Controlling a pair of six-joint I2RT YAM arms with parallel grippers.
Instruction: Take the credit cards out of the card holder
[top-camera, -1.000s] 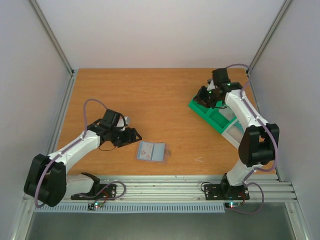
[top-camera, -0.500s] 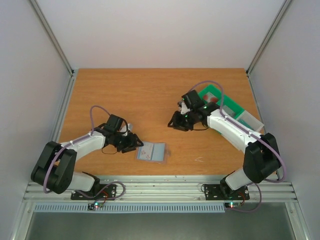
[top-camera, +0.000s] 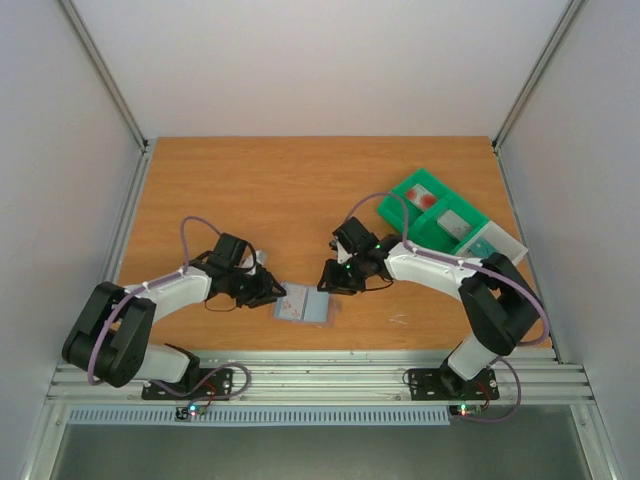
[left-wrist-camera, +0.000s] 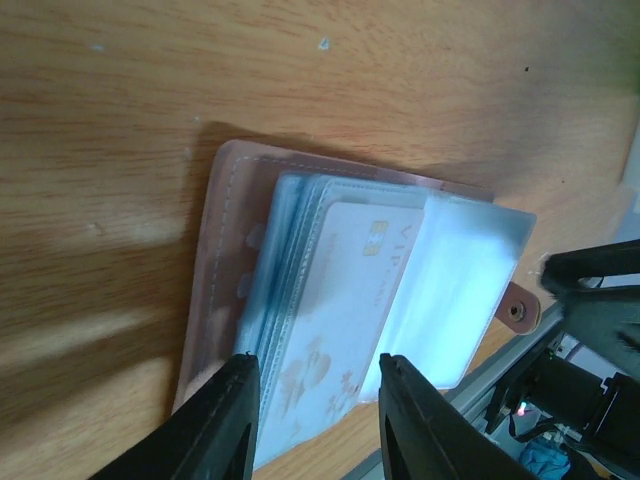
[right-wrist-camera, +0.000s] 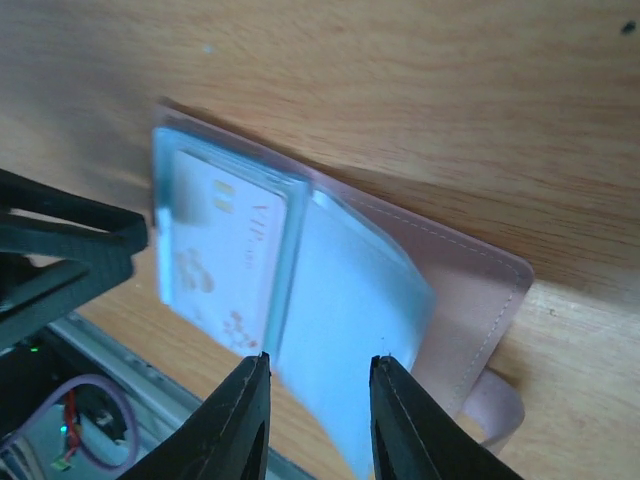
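Wood table: one card holder lies spread near front edge, one pale card showing inside. Left gripper and right gripper, jaws parted, flank it. One green tray holds one red card, one grey card.

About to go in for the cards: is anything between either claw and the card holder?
Nothing visible. The left claw and right claw hover with open jaws right at the card holder. The only barrier is its own clear sleeves, which appear to cover the pale card.
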